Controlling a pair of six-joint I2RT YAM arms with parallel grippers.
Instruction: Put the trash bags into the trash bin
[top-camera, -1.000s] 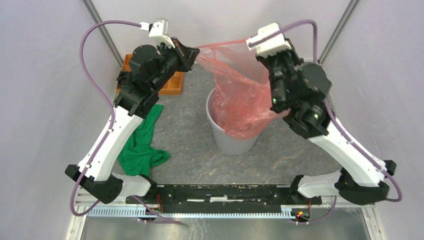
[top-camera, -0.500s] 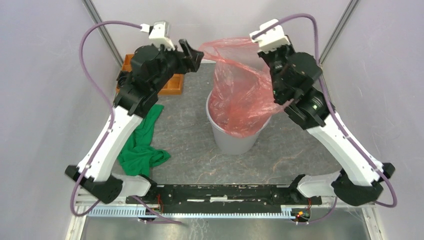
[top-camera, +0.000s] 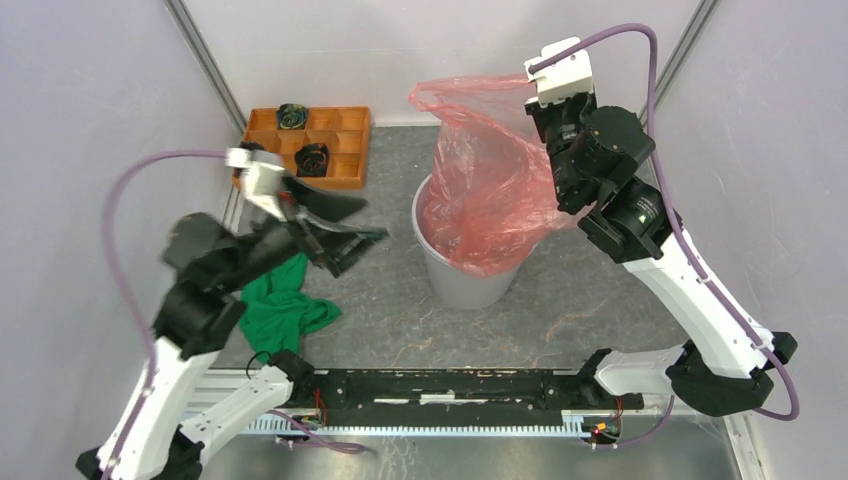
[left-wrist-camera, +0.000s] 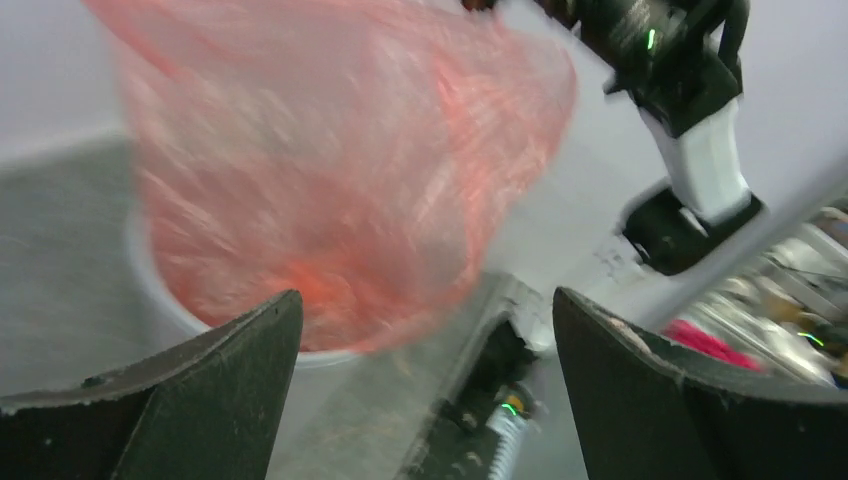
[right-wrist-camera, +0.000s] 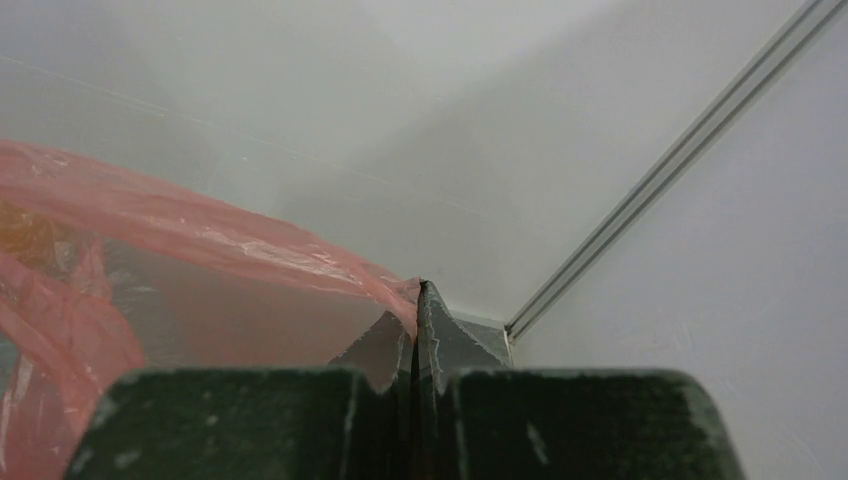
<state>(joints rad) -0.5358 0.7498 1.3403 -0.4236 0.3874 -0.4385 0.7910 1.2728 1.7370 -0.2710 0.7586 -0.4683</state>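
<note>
The red-orange trash bag (top-camera: 480, 175) hangs with its lower part inside the pale grey trash bin (top-camera: 462, 280) at mid-table. Its upper part stands tall above the rim. My right gripper (top-camera: 538, 100) is raised behind the bin, shut on the bag's top edge. In the right wrist view the pads (right-wrist-camera: 440, 345) pinch the bag's (right-wrist-camera: 200, 235) rim, with the gripper (right-wrist-camera: 418, 300) closed tight. My left gripper (top-camera: 352, 226) is open and blurred, left of the bin and apart from the bag. The left wrist view shows the gripper (left-wrist-camera: 425, 300) wide open, with the bag (left-wrist-camera: 330, 150) beyond it.
A green cloth (top-camera: 280, 300) lies on the table at the left, under the left arm. A compartmented brown wooden tray (top-camera: 345, 150) with small black rolls (top-camera: 313, 158) stands at the back left. Grey walls close in the table on three sides.
My left gripper opened, let go of the bag's left edge and swung away to the left of the bin. The right gripper kept hold and sank slightly.
</note>
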